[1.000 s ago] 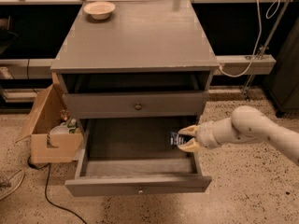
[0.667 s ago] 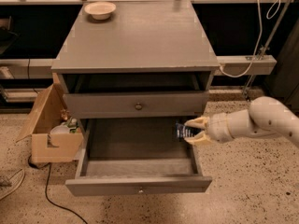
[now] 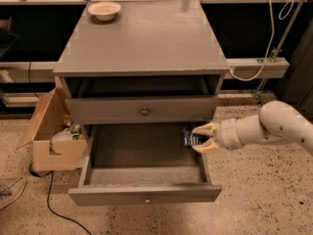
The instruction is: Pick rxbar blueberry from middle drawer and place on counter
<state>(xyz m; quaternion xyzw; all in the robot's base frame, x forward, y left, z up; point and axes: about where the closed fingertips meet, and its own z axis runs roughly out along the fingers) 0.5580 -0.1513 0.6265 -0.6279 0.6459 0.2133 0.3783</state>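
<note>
1. Right now the arm (image 3: pixel 274 126) reaches in from the right of the middle drawer (image 3: pixel 142 194), with the forearm nearly level and the wrist pointing left.
2. The gripper (image 3: pixel 196 139) sits at that drawer's right wall, its two pale fingers clamped on the rxbar blueberry (image 3: pixel 189 138).
3. The bar stands on edge just inside the open drawer, well below the counter (image 3: pixel 142 38).

Your pincer (image 3: pixel 196 139) is at the right side of the pulled-out middle drawer (image 3: pixel 122 195), fingers clamped on the rxbar blueberry (image 3: pixel 188 137), bar held on edge. Table (image 3: pixel 146 38) carries one bowl (image 3: pixel 104 10), back-left corner. Cardboard box (image 3: pixel 49 141) on the floor, left of the drawer.
</note>
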